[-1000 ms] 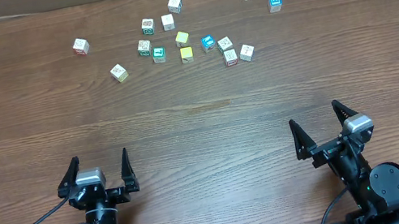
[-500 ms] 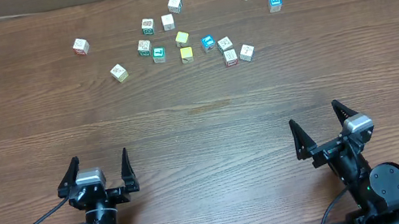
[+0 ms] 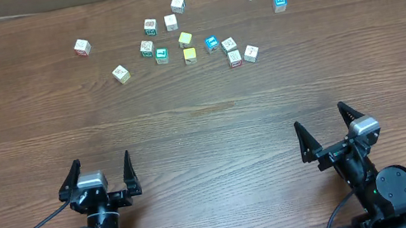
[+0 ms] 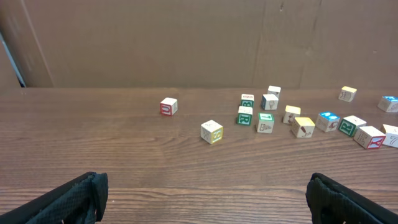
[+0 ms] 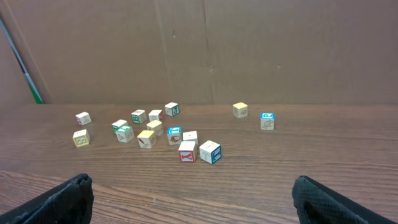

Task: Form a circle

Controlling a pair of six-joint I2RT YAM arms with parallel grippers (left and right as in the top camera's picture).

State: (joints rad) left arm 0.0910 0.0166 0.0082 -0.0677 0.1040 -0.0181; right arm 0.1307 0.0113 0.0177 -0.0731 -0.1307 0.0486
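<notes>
We find a brown wood-grain table (image 3: pixel 202 106) filling the overhead view, with a plain cardboard wall (image 4: pixel 186 43) standing behind its far edge.

At the near edge we note both arms. The left gripper (image 3: pixel 101 164) has its two fingers spread as wide as they go, with nothing between them and only bare wood below. The right gripper (image 3: pixel 318 115) is spread just as wide and also holds nothing. In each wrist view the dark fingertips sit at the bottom corners, well apart from every cube.

The circle (image 3: pixel 148 47) lies on the far half of the table, left of centre. It is four small whitish printed cubes set around a patch of bare wood, near one another but not touching. Its green-faced cube (image 3: pixel 162 55) is the member nearest the arms.

Loose cubes lie around it:
- Just to its right are two yellow cubes (image 3: pixel 188 46) and a blue cube (image 3: pixel 211 43).
- Beyond those are three white cubes (image 3: pixel 235 58).
- A lone white cube (image 3: pixel 82 46) sits far left.
- Another blue cube (image 3: pixel 280 3) sits far right.
</notes>
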